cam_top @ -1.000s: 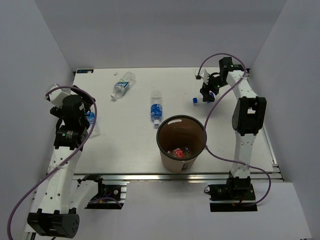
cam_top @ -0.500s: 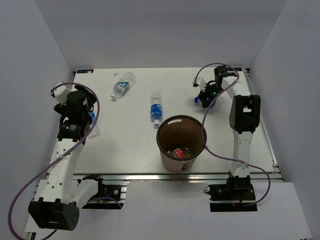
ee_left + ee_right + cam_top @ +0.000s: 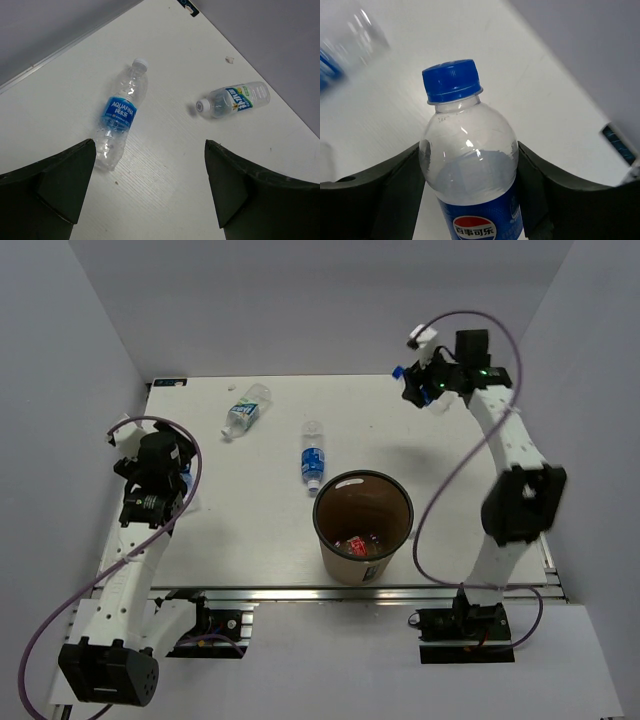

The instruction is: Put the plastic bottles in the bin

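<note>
Blue-capped bottle pinched in right gripper — far right corner.
Its cap points away from the wrist; bin sits nearer and leftward — right arm's drop; left gripper spread wide, empty.

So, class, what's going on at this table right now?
The right fingers are shut on a blue-capped Pepsi bottle, held up over the table's far right corner. The left fingers are open above an Aquafina bottle lying on the table, with another bottle beyond it. A third bottle lies just behind the brown bin, which holds something red.
</note>
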`<action>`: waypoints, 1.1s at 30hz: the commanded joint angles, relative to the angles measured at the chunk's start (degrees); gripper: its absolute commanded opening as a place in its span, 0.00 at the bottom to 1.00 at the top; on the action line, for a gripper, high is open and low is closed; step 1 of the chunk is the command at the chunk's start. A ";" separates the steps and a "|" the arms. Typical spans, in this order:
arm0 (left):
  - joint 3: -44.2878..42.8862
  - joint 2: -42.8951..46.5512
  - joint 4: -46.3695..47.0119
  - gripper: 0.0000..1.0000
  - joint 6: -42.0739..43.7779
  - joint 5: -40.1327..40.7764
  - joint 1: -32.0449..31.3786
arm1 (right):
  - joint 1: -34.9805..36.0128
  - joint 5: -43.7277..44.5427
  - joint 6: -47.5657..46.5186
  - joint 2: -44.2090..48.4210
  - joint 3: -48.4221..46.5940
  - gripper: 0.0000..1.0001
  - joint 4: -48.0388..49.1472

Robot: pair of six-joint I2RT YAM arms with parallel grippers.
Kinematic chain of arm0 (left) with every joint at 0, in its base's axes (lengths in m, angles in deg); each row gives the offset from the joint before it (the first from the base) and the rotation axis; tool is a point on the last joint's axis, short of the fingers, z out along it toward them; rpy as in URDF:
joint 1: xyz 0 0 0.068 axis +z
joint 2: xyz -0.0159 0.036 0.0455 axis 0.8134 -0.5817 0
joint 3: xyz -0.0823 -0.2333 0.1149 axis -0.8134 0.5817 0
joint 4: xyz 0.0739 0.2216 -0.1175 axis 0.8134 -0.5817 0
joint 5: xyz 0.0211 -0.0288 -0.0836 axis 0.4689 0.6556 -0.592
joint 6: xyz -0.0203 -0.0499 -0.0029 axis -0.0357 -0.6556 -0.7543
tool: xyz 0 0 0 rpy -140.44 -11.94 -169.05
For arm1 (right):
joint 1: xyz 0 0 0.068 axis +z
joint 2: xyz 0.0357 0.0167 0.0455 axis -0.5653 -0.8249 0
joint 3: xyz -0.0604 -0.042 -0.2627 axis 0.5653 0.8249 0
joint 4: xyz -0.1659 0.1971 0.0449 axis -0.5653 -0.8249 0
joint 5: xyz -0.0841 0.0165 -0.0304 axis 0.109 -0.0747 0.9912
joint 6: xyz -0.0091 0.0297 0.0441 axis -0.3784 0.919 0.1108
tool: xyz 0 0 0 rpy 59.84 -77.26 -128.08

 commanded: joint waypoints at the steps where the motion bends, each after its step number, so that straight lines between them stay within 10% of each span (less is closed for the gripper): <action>1: 1.12 0.48 -0.25 0.98 -1.61 -1.24 0.19 | 1.95 -11.89 18.42 21.47 6.18 0.25 14.98; 14: 0.86 -7.16 0.19 0.98 -2.66 -4.40 0.19 | 16.45 -29.91 47.56 50.60 48.92 0.34 48.85; 16: 0.41 -7.52 -0.43 0.98 -2.66 -3.53 0.27 | 19.79 -31.74 47.30 50.16 50.24 0.46 47.37; 19: 0.76 -7.17 -0.26 0.98 -3.10 -2.39 0.27 | 21.82 -36.06 42.92 49.98 47.89 0.89 42.82; 33: 0.15 -8.93 -0.08 0.98 -2.14 -3.26 0.19 | 20.16 -9.89 35.43 52.97 35.12 0.89 30.48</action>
